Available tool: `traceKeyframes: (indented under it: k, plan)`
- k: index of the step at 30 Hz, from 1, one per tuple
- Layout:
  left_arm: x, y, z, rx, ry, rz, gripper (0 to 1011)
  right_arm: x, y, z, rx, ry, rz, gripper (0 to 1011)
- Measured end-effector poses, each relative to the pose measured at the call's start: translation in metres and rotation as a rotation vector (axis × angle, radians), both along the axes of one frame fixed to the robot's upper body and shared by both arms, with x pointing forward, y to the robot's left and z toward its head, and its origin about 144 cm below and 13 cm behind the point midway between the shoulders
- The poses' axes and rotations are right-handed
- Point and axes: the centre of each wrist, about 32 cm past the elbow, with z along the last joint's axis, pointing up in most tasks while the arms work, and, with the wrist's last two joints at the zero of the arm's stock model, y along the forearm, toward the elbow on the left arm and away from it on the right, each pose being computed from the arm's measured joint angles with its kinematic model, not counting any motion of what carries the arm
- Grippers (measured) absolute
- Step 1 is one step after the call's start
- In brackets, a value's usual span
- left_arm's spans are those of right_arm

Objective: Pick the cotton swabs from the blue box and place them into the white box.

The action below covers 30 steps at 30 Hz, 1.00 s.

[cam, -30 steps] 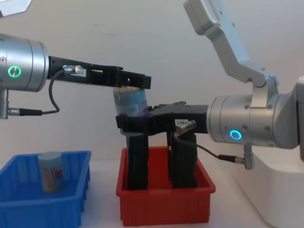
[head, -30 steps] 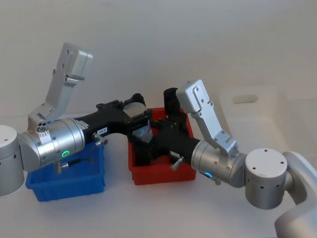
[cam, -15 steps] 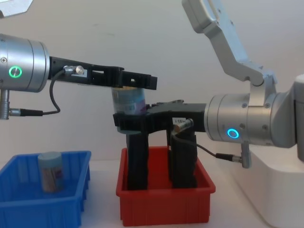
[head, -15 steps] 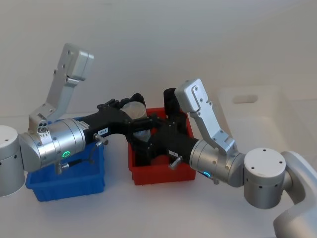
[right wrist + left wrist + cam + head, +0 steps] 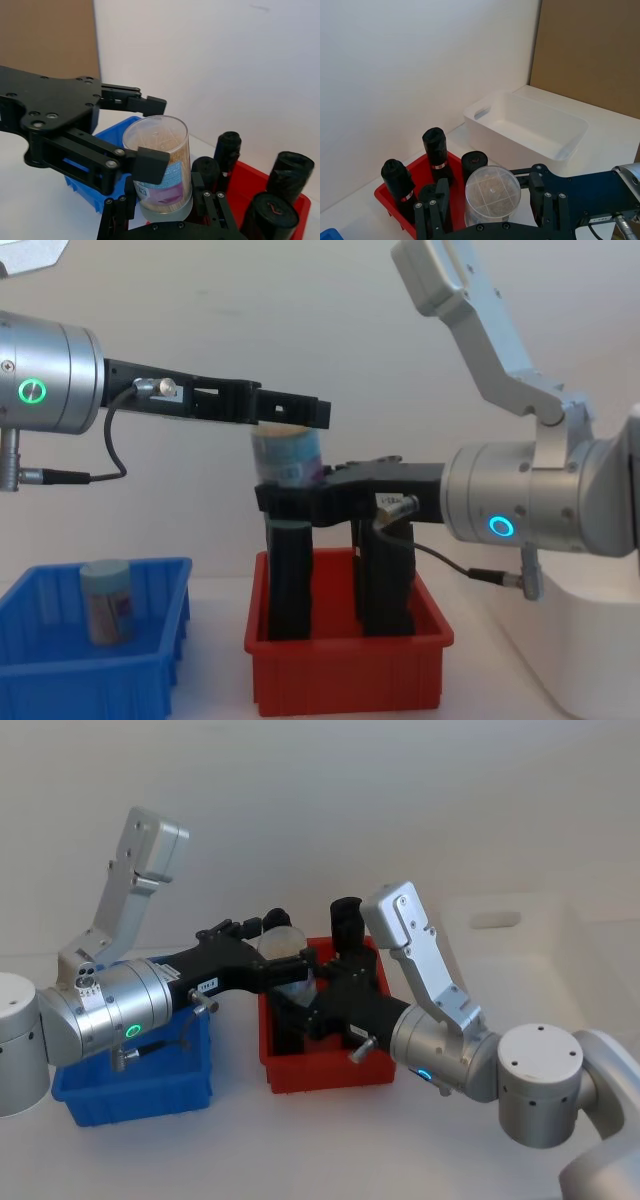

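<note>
Inventory, counted by kind: cotton swab tubs (image 5: 288, 458), 2 in total, second tub (image 5: 106, 600) included; blue box (image 5: 100, 680), 1; red bin (image 5: 340, 675), 1; white box (image 5: 510, 145), 1; black upright cylinders (image 5: 435, 147), 4; bins and boxes together, 3

Nothing legible here, sorry. The clear plastic tub of cotton swabs (image 5: 165, 145) has a pale blue and purple printed label (image 5: 170, 179), print unreadable. Same with the tiny white stickers (image 5: 385, 502) on the right gripper (image 5: 290, 492) and left gripper (image 5: 300, 412).
</note>
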Motion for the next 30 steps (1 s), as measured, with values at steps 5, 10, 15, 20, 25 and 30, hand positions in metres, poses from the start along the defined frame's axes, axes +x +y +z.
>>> traceKeyframes:
  k: [5, 10, 15, 20, 25, 30]
  plan:
    - [0.000, 0.000, 0.000, 0.000, 0.000, 0.000, 1004, -0.004, -0.005, -0.001, -0.009, 0.008, -0.052, 657]
    - [0.000, 0.000, 0.000, 0.000, 0.000, 0.000, 1004, -0.009, -0.015, -0.003, -0.015, 0.013, -0.116, 657]
    - [0.000, 0.000, 0.000, 0.000, 0.000, 0.000, 1004, -0.015, -0.028, -0.003, -0.015, 0.017, -0.190, 657]
    - [0.000, 0.000, 0.000, 0.000, 0.000, 0.000, 1004, -0.019, -0.041, -0.003, -0.013, 0.019, -0.253, 657]
    - [0.000, 0.000, 0.000, 0.000, 0.000, 0.000, 1004, -0.025, -0.059, -0.004, -0.007, 0.023, -0.334, 657]
    - [0.000, 0.000, 0.000, 0.000, 0.000, 0.000, 1004, -0.029, -0.075, -0.004, -0.001, 0.026, -0.404, 657]
